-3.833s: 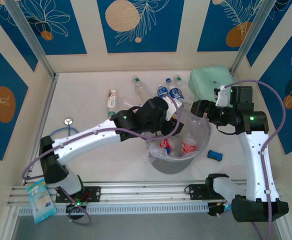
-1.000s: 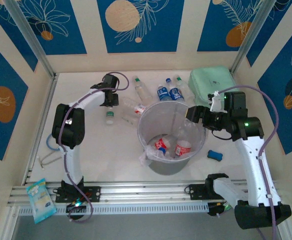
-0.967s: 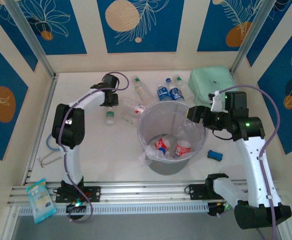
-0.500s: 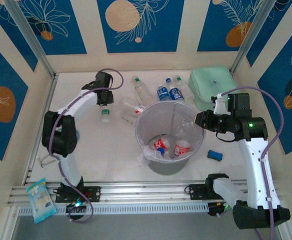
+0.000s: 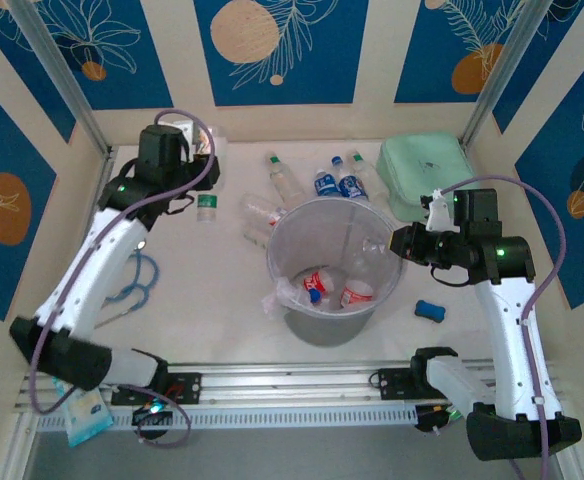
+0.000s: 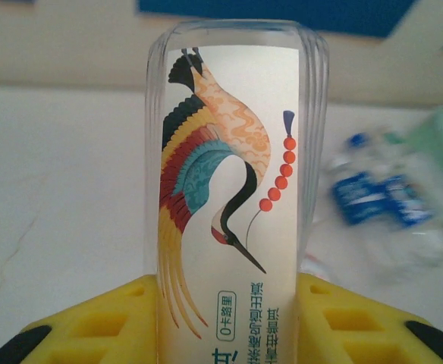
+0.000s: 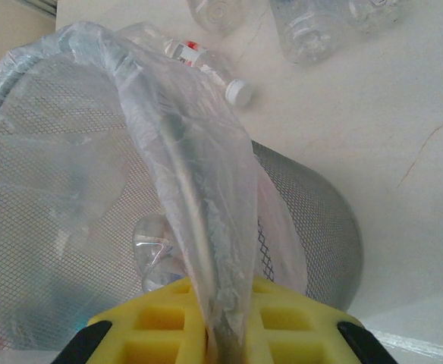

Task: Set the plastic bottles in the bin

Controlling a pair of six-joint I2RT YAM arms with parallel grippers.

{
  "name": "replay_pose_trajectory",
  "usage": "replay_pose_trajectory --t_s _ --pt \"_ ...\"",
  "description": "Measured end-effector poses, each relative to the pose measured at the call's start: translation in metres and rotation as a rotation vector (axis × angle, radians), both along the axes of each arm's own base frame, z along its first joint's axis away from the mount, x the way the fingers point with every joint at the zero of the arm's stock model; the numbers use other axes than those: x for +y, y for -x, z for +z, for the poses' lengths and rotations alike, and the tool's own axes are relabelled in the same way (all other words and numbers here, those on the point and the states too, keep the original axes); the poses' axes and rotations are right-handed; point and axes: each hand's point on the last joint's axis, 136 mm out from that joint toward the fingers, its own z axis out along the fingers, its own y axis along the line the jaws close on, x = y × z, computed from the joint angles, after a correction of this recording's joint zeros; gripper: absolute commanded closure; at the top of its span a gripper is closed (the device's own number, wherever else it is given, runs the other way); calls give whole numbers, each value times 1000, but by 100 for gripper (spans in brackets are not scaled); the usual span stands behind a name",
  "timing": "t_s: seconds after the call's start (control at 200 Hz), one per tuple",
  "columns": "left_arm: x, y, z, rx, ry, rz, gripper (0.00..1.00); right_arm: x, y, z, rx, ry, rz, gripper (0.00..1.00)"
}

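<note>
Blue-and-cream patterned walls box in a pale worktop (image 5: 212, 290). Near the far-left corner, at about 10 o'clock from the bin, the clear plastic bottle with a crane-printed label (image 6: 229, 174) sits in the left claw (image 6: 229, 307). Its yellow pads (image 6: 108, 326) are part-closed against the bottle's sides. A second ago that claw was low over the worktop, closer to the bin. It has since swung outward and upward, so I judge the bottle is lifted and ready to be carried across.

The round grey mesh bin lined with a crinkly clear bag (image 5: 334, 330) already holds red-labelled bottles (image 5: 353, 294). It sits a touch further toward 9 o'clock than before. At its 3 o'clock rim the right claw (image 7: 221, 322) has gone from wide apart to nearly shut, pinching the wire rim and liner together. That grip steadies the bin, and it may be what drew the bin toward the left arm.

Outside the bin at 12 o'clock lie two blue-labelled bottles (image 5: 324, 184) and a clear green-capped bottle (image 5: 282, 180). Another clear bottle (image 5: 255, 215) lies just beside the rim at 10 o'clock. All of these are not yet binned.
</note>
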Motion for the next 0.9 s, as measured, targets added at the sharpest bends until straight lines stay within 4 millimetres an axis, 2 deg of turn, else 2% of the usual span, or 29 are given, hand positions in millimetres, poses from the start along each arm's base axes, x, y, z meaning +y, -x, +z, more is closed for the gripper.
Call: replay_pose_trajectory --t_s 0.07,0.14,0.205,0.3,0.46,0.62,0.755,0.901 --pt "-30 29 42 -92 51 -108 65 1 0 0 2 -2 -1 86" --pt "-58 56 69 -152 88 -218 65 2 0 0 4 -5 0 86" --pt "-84 79 84 -182 112 -325 65 5 1 0 6 -7 5 86" --pt "-115 101 88 -185 125 -443 65 7 0 0 7 -5 9 86" --pt "-161 124 67 -136 91 -596 66 10 -3 0 8 2 12 86" --pt "-198 141 27 -32 24 -697 68 11 -4 1 9 10 9 86" --pt "-214 149 -2 47 -17 -726 70 13 -5 1 9 15 15 86" --pt "-220 154 -32 128 -39 -723 70 13 -8 0 10 23 11 86"
